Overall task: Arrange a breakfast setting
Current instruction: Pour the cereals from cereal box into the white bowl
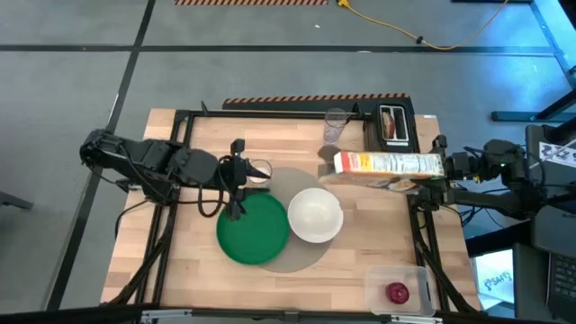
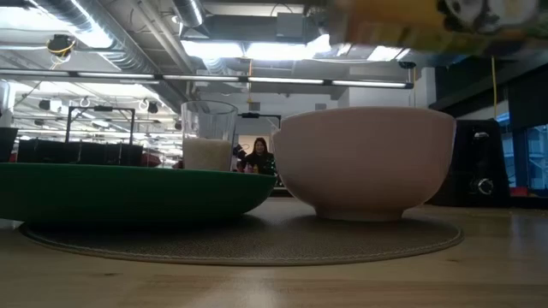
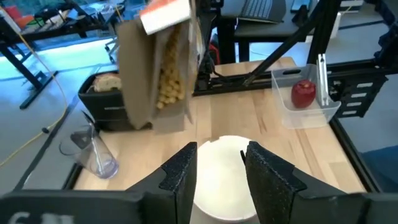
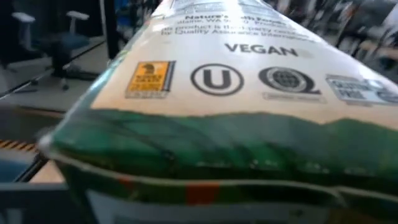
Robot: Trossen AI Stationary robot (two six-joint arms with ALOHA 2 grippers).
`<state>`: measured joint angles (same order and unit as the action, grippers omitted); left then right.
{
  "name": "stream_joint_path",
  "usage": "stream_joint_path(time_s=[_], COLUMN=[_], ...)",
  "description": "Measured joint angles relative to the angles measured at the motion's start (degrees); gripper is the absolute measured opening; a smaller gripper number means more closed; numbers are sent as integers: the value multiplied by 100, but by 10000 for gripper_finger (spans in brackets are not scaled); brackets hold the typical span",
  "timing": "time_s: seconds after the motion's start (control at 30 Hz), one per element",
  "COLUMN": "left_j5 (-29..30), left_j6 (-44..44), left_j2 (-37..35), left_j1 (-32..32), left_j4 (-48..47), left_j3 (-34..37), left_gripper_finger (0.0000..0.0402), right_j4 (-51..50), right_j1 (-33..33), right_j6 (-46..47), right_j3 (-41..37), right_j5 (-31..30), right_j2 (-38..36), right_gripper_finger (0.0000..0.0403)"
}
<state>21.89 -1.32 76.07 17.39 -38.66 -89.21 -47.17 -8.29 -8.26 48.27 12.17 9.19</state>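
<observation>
Left pincer (image 1: 238,184) high above plate's (image 1: 253,229) 11 o'clock rim, glass (image 1: 259,171) with some milk just beside it at 2 o'clock. Fingers (image 3: 180,180) stand apart with a gap, nothing between them in the wrist view; looks like it has let go of the glass, a guess. No lift needed here: it's already well clear above the glass and the plate rim

Plate sits on left part of mat (image 1: 297,261), bowl (image 1: 315,214) on mat at plate's 3 o'clock, rims near or touching, can't tell which. No spoon or bagel found for sure; something sits in the toaster (image 1: 393,124) slot at counter's (image 1: 193,261) 1 o'clock, unclear what. Second clear glass (image 1: 336,120) at 12 o'clock, a dark-handled utensil standing in it

Right pincer (image 1: 450,165) pinches the cereal box (image 1: 389,164) at its end, box lying flat in the air at bowl's 1 o'clock, open end toward bowl. Step in hand, my read: pour cereal. Do it well: bring mouth over bowl centre before tipping, tip slow, keep box clear of the rim, stop early so nothing spills onto mat

Apple (image 1: 398,292) in clear tub (image 1: 419,279) at counter's 5 o'clock, not yet placed

Writing: box panel reads "VEGAN", a circled U mark, a globe seal, a yellow badge; smaller lines too blurred to read
</observation>
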Motion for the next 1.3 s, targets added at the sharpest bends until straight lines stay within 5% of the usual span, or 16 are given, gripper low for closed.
stream_joint_path(time_s=[0.43,0.8,1.3], left_j5=[454,453,456], left_j6=[-411,-758,-716], left_j2=[520,197,240], left_j1=[444,562,562], left_j4=[70,2420,3160], left_j3=[43,2118,2542], left_gripper_finger=[115,115,115], right_j4=[-738,-910,-1176], right_j1=[1,2,2], right_j6=[100,201,200], right_j3=[-17,-17,-203], right_j5=[609,989,788], right_j2=[70,81,126], right_gripper_finger=[234,236,232])
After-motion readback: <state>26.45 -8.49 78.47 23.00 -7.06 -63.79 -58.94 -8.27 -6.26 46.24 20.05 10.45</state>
